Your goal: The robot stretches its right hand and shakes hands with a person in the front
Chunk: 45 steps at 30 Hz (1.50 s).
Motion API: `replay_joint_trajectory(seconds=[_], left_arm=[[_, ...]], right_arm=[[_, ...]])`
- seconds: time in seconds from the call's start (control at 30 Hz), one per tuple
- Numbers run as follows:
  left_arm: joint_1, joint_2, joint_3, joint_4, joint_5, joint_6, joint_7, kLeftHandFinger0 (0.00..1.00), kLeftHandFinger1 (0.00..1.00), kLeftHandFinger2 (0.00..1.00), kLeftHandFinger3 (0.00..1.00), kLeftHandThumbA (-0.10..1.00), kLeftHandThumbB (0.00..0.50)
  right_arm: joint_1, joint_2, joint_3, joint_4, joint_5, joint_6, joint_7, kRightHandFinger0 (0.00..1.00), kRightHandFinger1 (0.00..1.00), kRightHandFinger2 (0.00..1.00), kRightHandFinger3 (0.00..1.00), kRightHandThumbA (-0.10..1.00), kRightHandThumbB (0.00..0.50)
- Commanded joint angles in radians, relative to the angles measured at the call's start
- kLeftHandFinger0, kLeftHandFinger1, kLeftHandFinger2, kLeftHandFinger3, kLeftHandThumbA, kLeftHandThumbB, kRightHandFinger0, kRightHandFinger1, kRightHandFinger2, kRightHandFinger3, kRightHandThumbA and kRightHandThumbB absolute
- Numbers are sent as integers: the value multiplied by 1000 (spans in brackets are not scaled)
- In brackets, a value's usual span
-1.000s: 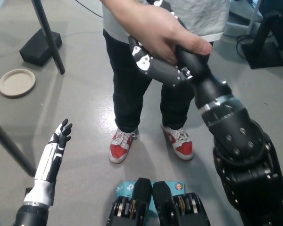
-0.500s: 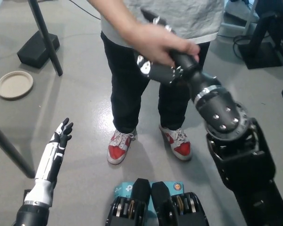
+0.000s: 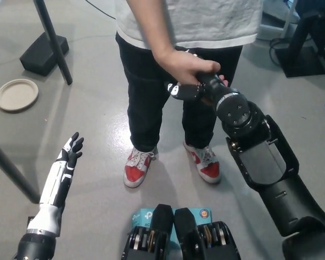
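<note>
A person in a grey shirt and black trousers stands in front of me. The person's hand [image 3: 185, 67] wraps around my black right hand [image 3: 188, 90], and the two are clasped at the person's thigh height. My black right arm [image 3: 260, 157] reaches up from the lower right. Most of my right hand is hidden under the person's grip. My white left hand [image 3: 70, 153] rests open at the lower left, fingers apart, holding nothing.
The person's red and white shoes [image 3: 138, 167] stand on the grey floor just ahead. A round beige plate [image 3: 17, 95] lies on the floor at the left. A black stand base [image 3: 42, 53] and dark poles are at the upper left.
The clasped hands have dropped lower and drawn closer to the person's legs. My right forearm has swung down and turned. The left hand has stayed put.
</note>
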Motion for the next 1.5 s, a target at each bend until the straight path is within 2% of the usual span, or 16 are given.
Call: replay_joint_trajectory(seconds=[0.0,0.1,0.3,0.37,0.53,0.6,0.67,0.77,0.87,0.9,0.97,1.03,1.13,1.17,1.33,1.47], left_arm=[[-11,21,-5,-28,10,-22,-2,1000,1000,1000,1000,1000,100],[-10,21,-6,-28,16,-21,2,1000,1000,1000,1000,1000,100],[14,15,-2,-33,-4,-14,-5,1000,1000,1000,1000,1000,110],[39,15,-2,-41,-3,-9,-6,1000,1000,1000,1000,1000,112],[70,7,-5,-47,7,-12,2,1000,1000,1000,1000,1000,103],[71,9,-6,-48,11,-15,5,1000,1000,1000,1000,1000,97],[80,1,-7,-51,4,-14,4,1000,1000,1000,1000,1000,107],[90,1,-12,-55,21,-18,10,1000,1000,1000,1000,1000,112],[95,2,-13,-63,7,-8,1,1000,1000,1000,1000,1000,116],[95,2,-13,-61,3,-13,-1,1000,1000,1000,1000,1000,115],[103,0,-17,-54,0,-21,-3,1000,1000,1000,1000,1000,122],[107,-5,-18,-48,-3,-31,0,1000,1000,1000,1000,1000,120],[114,-9,-19,-50,-4,-37,4,1000,1000,1000,1000,1000,124],[120,-9,-21,-51,-10,-40,0,1000,1000,1000,1000,1000,111],[110,-16,-23,-36,-13,-50,5,1000,1000,1000,1000,1000,120],[114,-18,-21,-54,-34,-34,-7,1000,1000,1000,1000,1000,78]], right_arm=[[4,-51,44,-197,-4,-132,45,1000,1000,1000,1000,1000,495],[15,-57,49,-229,5,-130,48,1000,1000,1000,1000,1000,500],[89,-52,-17,-410,141,-90,110,1000,1000,1000,1000,1000,500],[128,-64,-61,-432,187,-124,102,1000,1000,1000,1000,1000,463],[197,-87,-100,-525,218,-106,115,1000,1000,1000,1000,1000,459],[224,-94,-127,-581,248,-117,117,1000,1000,1000,1000,1000,425],[256,-113,-137,-652,246,-86,119,1000,1000,1000,1000,1000,444],[312,-121,-160,-705,281,-132,118,1000,1000,1000,1000,1000,439],[394,-129,-183,-726,308,-231,104,1000,1000,1000,1000,1000,374],[421,-131,-192,-723,316,-246,100,1000,1000,1000,1000,1000,372],[473,-121,-212,-723,311,-244,73,1000,1000,1000,1000,1000,403],[533,-111,-245,-664,367,-282,81,1000,1000,1000,1000,1000,386],[590,-98,-275,-590,392,-326,75,1000,1000,1000,1000,1000,391],[612,-87,-287,-558,407,-354,74,1000,1000,1000,1000,1000,349],[669,-57,-316,-391,444,-474,86,1000,1000,1000,1000,1000,244],[669,-45,-322,-280,467,-528,104,1000,1000,1000,1000,1000,227]])
